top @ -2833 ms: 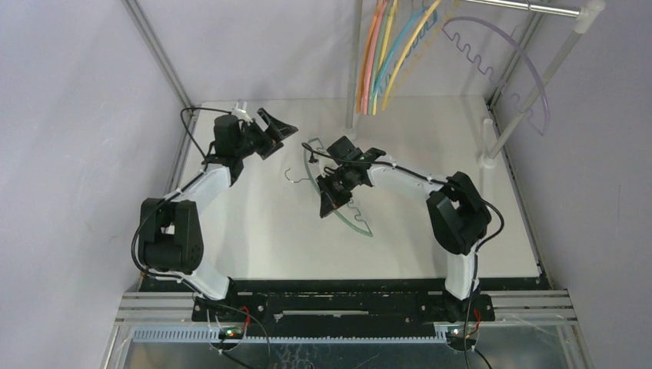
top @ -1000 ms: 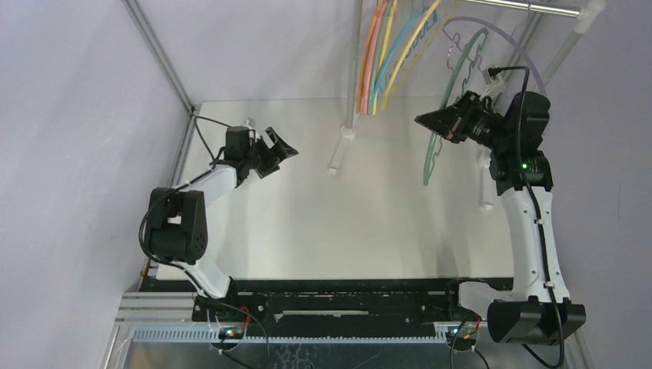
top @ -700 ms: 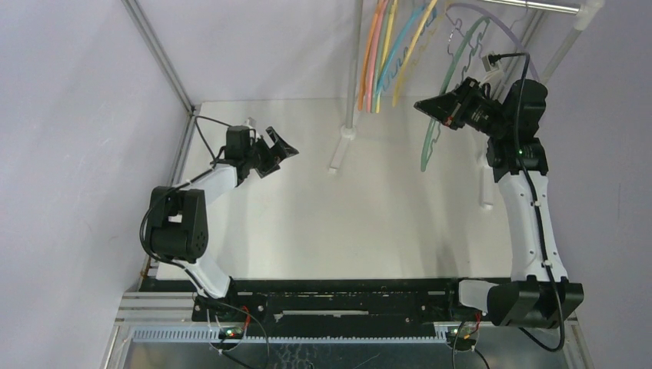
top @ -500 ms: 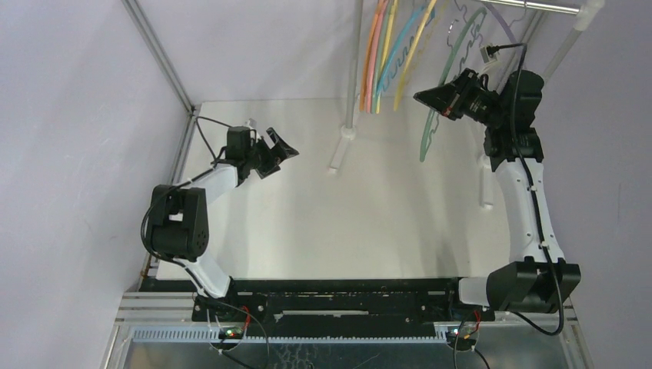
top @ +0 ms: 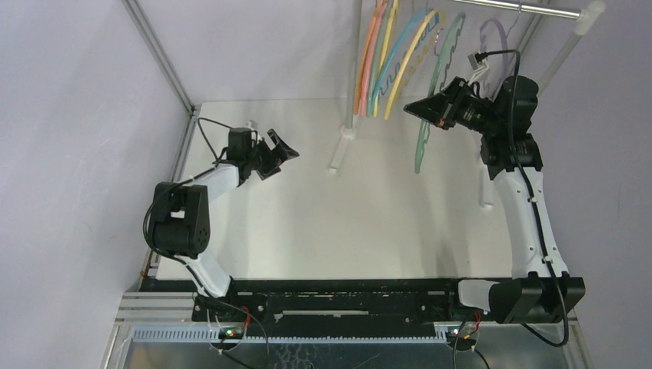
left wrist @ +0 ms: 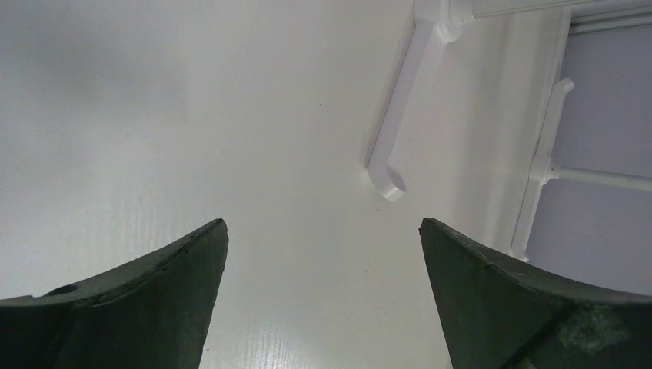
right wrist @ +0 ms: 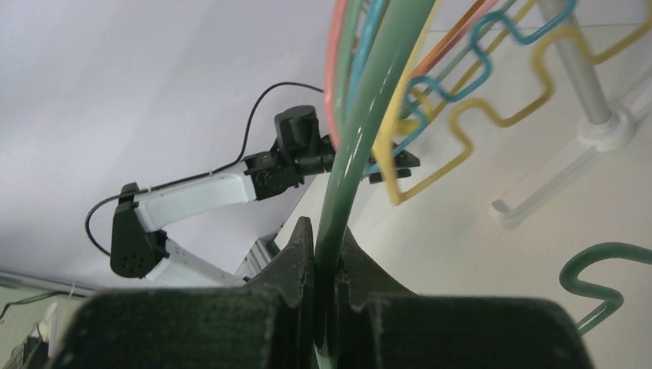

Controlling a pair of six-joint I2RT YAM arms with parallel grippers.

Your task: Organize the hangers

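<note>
My right gripper (top: 425, 112) is pinched tight on the green hanger (right wrist: 358, 131), holding it in the air above the far right corner of the table (top: 346, 231), close under the metal rail (top: 530, 8). Most of the other hangers (top: 378, 58) hang bunched just to its left, over the far edge. My left gripper (left wrist: 323, 227) hovers low near the far left corner, jaws spread wide, holding nothing.
</note>
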